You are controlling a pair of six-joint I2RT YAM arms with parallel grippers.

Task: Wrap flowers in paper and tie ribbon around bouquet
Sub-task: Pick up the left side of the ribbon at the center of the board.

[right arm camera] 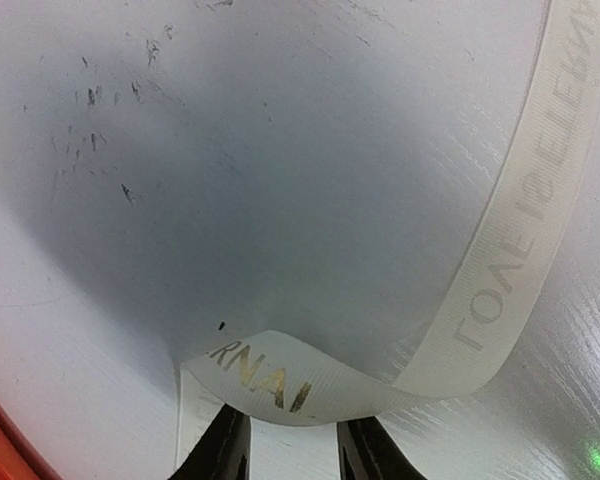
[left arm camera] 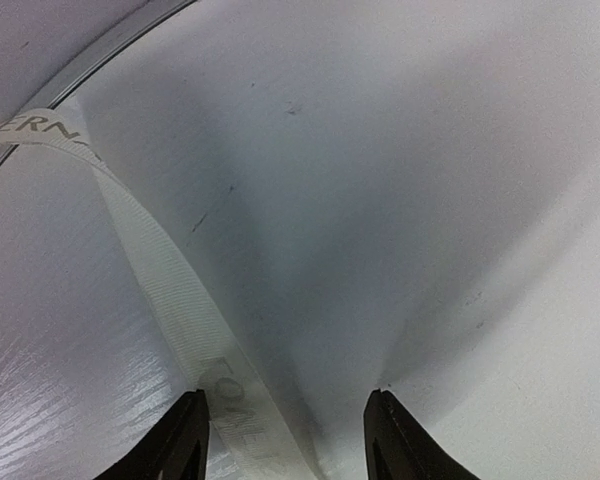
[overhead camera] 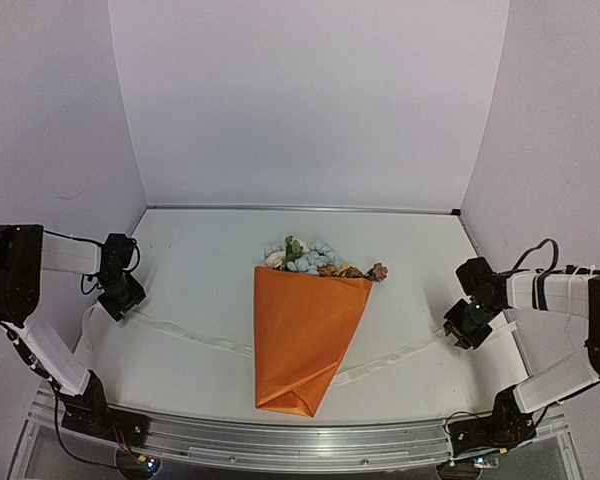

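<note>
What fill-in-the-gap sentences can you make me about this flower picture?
1. The paper rolled round the flowers is coloured ____.
2. The ribbon lies on the table and passes ____ the paper.
3. The flowers poke out of the paper's ____ end.
Missing words: orange; under; wide.

Bouquet (overhead camera: 302, 350): lying flat at centre of tabletop (overhead camera: 200, 260), tip toward near edge.
Paper (overhead camera: 310, 310): glossy orange, wrapped as cone.
Flowers (overhead camera: 308, 256): pale-blue, cream, peach blooms protruding from wide far end.
Ribbon (overhead camera: 195, 335): cream, lettered, passing beneath cone, left to right.
</note>
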